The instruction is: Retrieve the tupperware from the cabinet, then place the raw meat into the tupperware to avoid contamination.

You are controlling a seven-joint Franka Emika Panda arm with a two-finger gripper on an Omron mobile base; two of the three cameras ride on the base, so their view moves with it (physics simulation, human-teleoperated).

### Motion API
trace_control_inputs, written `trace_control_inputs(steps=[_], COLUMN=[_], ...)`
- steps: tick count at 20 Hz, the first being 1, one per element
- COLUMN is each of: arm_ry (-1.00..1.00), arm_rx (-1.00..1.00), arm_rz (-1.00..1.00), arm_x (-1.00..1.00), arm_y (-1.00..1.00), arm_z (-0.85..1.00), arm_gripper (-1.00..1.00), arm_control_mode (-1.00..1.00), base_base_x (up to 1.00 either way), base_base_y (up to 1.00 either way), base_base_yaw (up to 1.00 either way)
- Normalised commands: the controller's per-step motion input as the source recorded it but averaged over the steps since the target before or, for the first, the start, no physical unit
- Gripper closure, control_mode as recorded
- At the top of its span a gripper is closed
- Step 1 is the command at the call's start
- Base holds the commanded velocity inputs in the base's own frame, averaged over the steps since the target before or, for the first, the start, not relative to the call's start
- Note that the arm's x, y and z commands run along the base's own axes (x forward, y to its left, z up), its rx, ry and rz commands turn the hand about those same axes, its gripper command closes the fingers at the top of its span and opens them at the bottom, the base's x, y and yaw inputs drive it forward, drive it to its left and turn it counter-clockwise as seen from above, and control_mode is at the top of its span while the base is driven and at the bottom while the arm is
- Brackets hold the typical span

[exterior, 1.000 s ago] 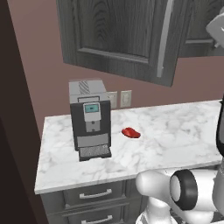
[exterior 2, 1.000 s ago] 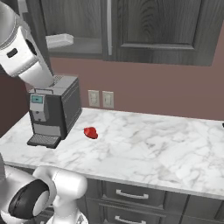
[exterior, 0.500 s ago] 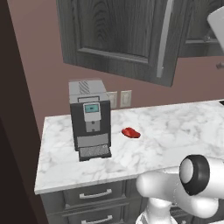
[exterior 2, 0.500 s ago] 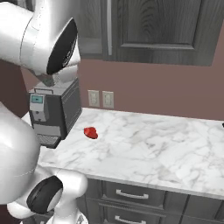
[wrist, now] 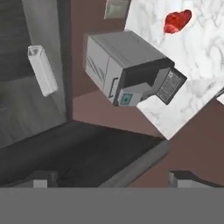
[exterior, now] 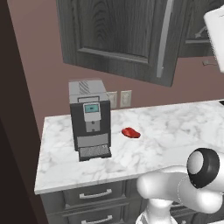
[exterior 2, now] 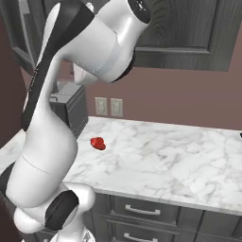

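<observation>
The cabinet (exterior: 118, 30) hangs above the counter, its panelled door swung open. In the hand view, which is rolled sideways, a whitish translucent tupperware (wrist: 41, 70) sits against the cabinet's dark inside (wrist: 26, 118). My gripper (wrist: 111, 179) is open and empty, with its fingertips (wrist: 39, 179) short of the tupperware and a dark cabinet edge between. The raw meat (exterior: 130, 132) lies bare on the marble counter (exterior: 175, 127), right of the coffee machine (exterior: 89, 118). It is also in the right base view as a red lump (exterior 2: 98, 143), and far off in the hand view (wrist: 177, 21).
My raised arm (exterior 2: 71, 94) covers the left of the right base view and half hides the coffee machine (exterior 2: 71, 111). Two wall sockets (exterior: 119, 99) sit behind the counter, grey drawers (exterior 2: 142, 210) below it. A dark wall panel (exterior: 17, 131) bounds the left.
My arm has swung up and across the right base view toward the cabinet. The meat and coffee machine have not moved. The gripper has stayed open.
</observation>
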Motion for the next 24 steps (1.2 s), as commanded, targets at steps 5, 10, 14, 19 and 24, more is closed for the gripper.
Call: trace_control_inputs(steps=[5,10,14,19,24], arm_ry=[0.04,0.0,-0.05,-0.03,-0.09], arm_rx=[0.14,0.01,-0.04,-0.06,0.0], arm_rz=[0.23,0.27,0.37,0.34,-0.02], arm_x=[0.16,0.13,0.02,-0.06,-0.45], arm_y=[0.17,0.32,0.47,0.47,0.68], arm_z=[-0.19,-0.09,-0.03,-0.03,0.0], arm_gripper=[-1.0,-1.0,-1.0,-1.0,-1.0], arm_control_mode=[-1.0,-1.0,-1.0,-1.0,-1.0], base_base_x=[0.0,0.0,0.0,0.0,0.0], base_base_y=[0.0,0.0,0.0,0.0,0.0], base_base_yaw=[0.0,0.0,0.0,0.0,0.0])
